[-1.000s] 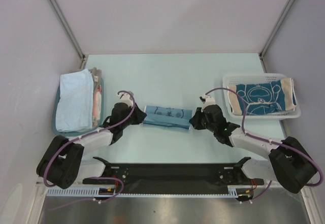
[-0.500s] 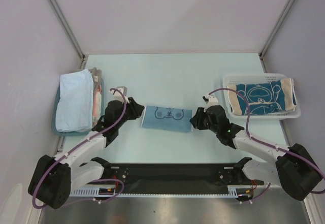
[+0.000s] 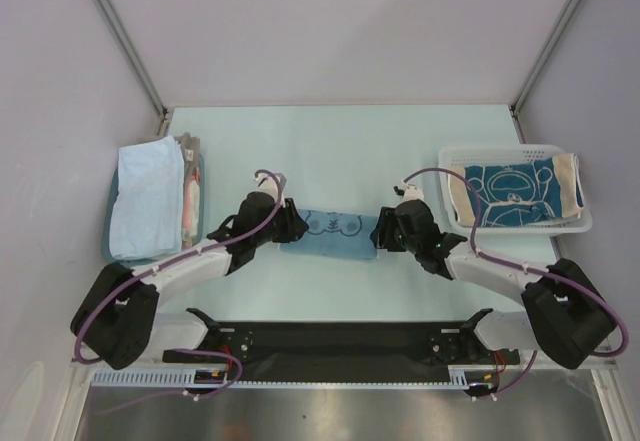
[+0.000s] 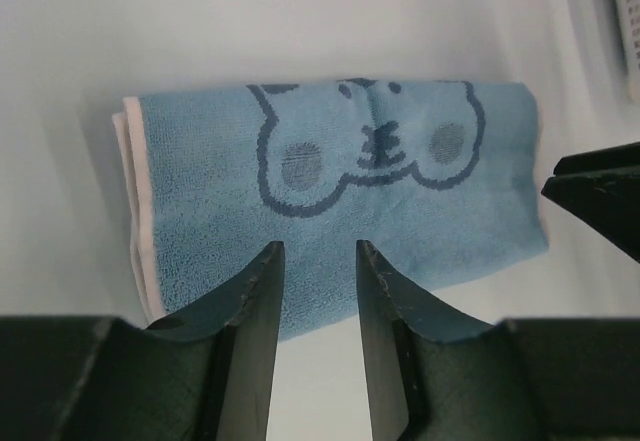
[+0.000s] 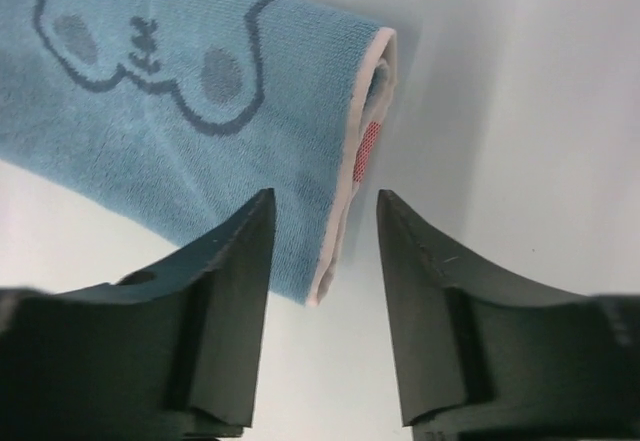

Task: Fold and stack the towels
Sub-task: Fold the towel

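A folded light blue towel with a bear face drawn on it [image 3: 330, 229] lies flat on the table between the two arms. The left gripper [image 3: 290, 225] sits at this towel's left end, its fingers [image 4: 262, 291] spread apart over the near edge and grasping nothing. The right gripper [image 3: 384, 233] is at the towel's right end, also released, and its jaws straddle the pale hemmed edge. Well to the right of the bear towel, a dark teal towel [image 3: 510, 193] lies in a white mesh basket [image 3: 500, 148]. Well to its left, a plain light blue towel [image 3: 148, 199] rests in a teal tray [image 3: 106, 241].
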